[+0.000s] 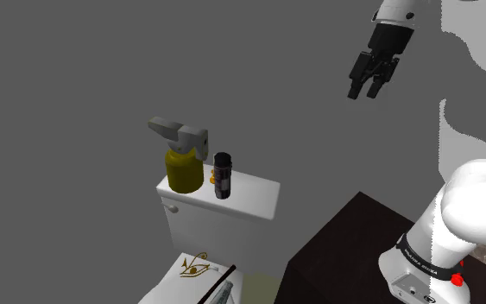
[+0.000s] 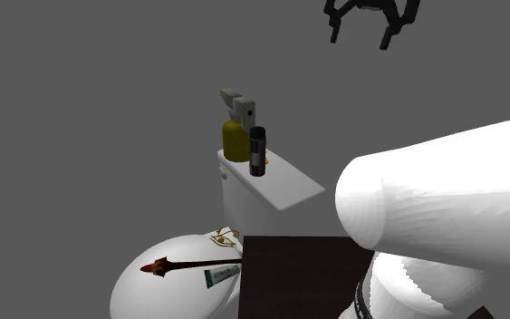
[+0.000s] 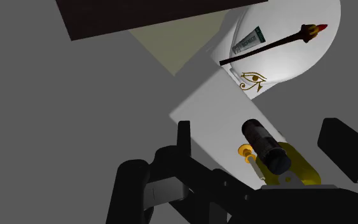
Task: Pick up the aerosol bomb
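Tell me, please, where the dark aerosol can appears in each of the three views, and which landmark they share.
Shoulder view: the aerosol can stands near the middle, on the white tank lid, just right of the yellow spray bottle.
Second exterior view: upper middle, on the same lid, right of the bottle.
Wrist view: seen from above, on the lid, beside the bottle.
Shared landmark: the yellow spray bottle.

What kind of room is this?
Probably a bathroom: a white toilet tank holds a yellow spray bottle and a dark aerosol can, and a toothpaste tube lies on the toilet lid.
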### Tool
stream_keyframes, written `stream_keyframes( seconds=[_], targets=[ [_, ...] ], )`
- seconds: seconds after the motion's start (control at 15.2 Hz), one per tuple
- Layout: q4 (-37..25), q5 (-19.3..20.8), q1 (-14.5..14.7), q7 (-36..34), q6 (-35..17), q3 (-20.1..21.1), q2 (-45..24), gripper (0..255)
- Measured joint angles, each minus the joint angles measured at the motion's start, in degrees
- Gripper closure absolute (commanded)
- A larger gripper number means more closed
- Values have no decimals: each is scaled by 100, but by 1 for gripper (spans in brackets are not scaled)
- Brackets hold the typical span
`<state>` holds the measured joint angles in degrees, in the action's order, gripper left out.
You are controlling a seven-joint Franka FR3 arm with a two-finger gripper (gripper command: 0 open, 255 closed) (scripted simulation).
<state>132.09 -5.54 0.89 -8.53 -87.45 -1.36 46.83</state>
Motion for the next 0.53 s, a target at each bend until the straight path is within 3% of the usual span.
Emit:
stream_keyframes(
  seconds=[0.53],
  targets=[
    [22, -60, 125, -179, -923, 393, -959, 0]
  ],
)
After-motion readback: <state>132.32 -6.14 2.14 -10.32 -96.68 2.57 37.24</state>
